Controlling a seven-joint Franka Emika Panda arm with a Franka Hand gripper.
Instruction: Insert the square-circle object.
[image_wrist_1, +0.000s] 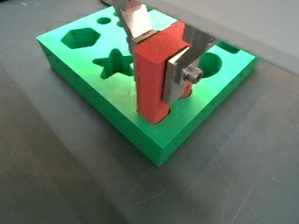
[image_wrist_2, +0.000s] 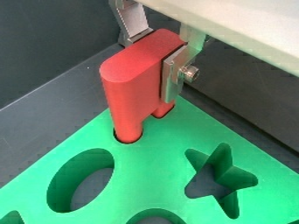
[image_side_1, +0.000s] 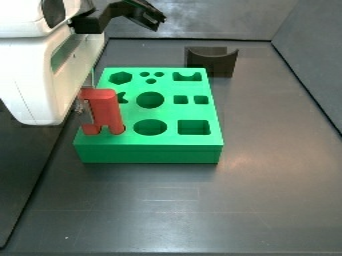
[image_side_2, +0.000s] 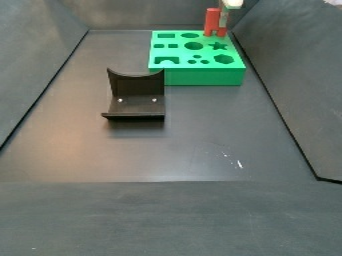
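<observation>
The square-circle object (image_wrist_1: 155, 77) is a bright red upright peg. It stands with its foot in a hole at a corner of the green block (image_wrist_1: 117, 109). In a wrist view (image_wrist_2: 132, 83) the round side enters the hole. My gripper (image_wrist_1: 163, 54) is shut on the peg's upper part, silver fingers (image_wrist_1: 179, 77) flat on both sides. In a side view the peg (image_side_1: 98, 110) stands at the block's (image_side_1: 160, 145) near left corner, below the white gripper body. In the far side view the peg (image_side_2: 213, 21) stands on the block (image_side_2: 201, 72).
The green block has star (image_wrist_2: 219, 178), round (image_wrist_2: 79, 178) and hexagon (image_wrist_1: 79, 38) holes. A dark brown block with a curved notch (image_side_1: 210, 58) sits behind the green block; it also shows mid-floor (image_side_2: 134, 97). Dark walls surround the floor.
</observation>
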